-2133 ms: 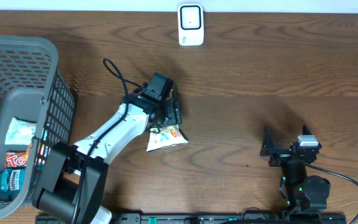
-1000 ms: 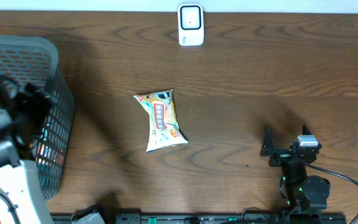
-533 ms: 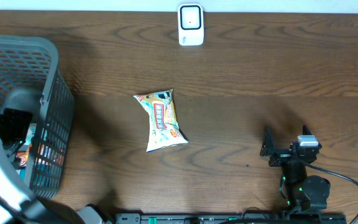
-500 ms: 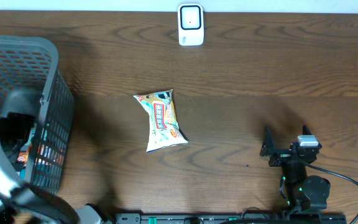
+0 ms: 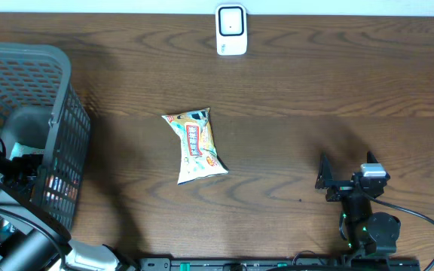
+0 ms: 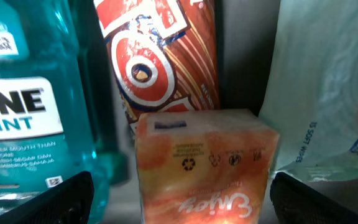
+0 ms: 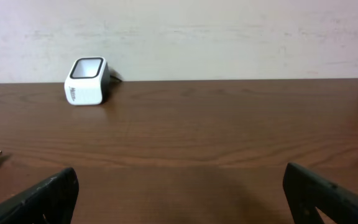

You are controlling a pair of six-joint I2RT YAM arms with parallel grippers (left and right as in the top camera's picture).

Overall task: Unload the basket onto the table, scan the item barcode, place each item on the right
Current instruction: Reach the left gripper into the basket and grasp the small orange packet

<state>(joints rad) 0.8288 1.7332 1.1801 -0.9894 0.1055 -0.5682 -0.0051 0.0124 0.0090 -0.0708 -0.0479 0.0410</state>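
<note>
My left gripper [image 6: 182, 205] is down inside the grey basket [image 5: 29, 56], open, with its jaws on either side of an orange tissue pack [image 6: 204, 162]. A gap shows at the left finger [image 6: 61, 199]; the right finger [image 6: 319, 202] is close to the pack's edge. The pack's visible face shows recycling marks and no barcode. From overhead the left gripper [image 5: 22, 169] is partly hidden by the basket wall. The white scanner [image 5: 231, 30] stands at the table's far edge and also shows as the scanner [image 7: 87, 81] in the right wrist view. My right gripper [image 5: 347, 172] is held open and empty, well above the table.
Around the pack in the basket are a teal mouthwash bottle [image 6: 23, 106], a red-brown snack packet [image 6: 160, 56] and a pale green bag [image 6: 328, 93]. A yellow snack bag [image 5: 196, 145] lies mid-table. The right gripper [image 7: 179, 199] faces bare wood.
The left arm left the snack bag on the table, swung left to the basket and dropped into it. The right arm has not moved.
</note>
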